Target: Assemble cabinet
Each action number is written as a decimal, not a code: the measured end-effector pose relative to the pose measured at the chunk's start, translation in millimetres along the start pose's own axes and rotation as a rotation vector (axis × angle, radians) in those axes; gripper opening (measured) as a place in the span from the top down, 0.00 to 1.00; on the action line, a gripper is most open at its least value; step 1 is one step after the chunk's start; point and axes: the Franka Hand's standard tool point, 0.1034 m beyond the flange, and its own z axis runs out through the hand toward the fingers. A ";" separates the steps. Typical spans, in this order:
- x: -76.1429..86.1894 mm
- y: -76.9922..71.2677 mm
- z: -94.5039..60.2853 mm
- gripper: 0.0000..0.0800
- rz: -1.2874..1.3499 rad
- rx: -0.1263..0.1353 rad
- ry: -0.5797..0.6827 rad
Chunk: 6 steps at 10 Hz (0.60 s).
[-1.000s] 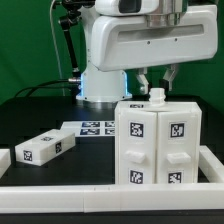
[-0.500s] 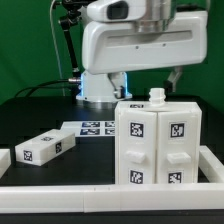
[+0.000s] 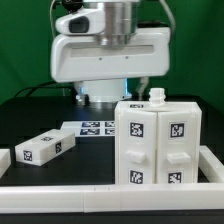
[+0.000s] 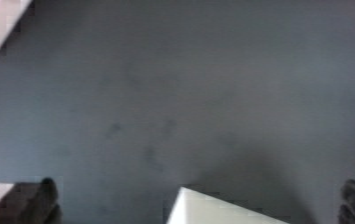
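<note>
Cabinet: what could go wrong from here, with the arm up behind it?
1. The cabinet stands tall with a small knob on top; a low pass by the arm could clip it.
2. In the wrist view the open gripper sees only parts of white pieces; a grasp there might land off-centre.
3. The loose block lies askew near the marker board, possibly awkward to grip.

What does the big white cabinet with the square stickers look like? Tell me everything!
The cabinet is a tall white box, smooth like plastic. It stands upright on the black table, at the exterior view's right, behind a low white rail. A seam down its front splits it in two halves. Each half carries a black-and-white tag near the top, another near the bottom, and a small raised block between. A little white peg sticks up from its top. Nothing grips it.
</note>
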 end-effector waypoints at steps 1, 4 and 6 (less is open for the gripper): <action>-3.3 8.8 1.3 0.00 -0.012 -0.005 0.004; -9.0 30.2 0.3 0.00 -0.044 -0.012 0.005; -7.9 26.1 0.7 0.00 -0.037 -0.010 0.005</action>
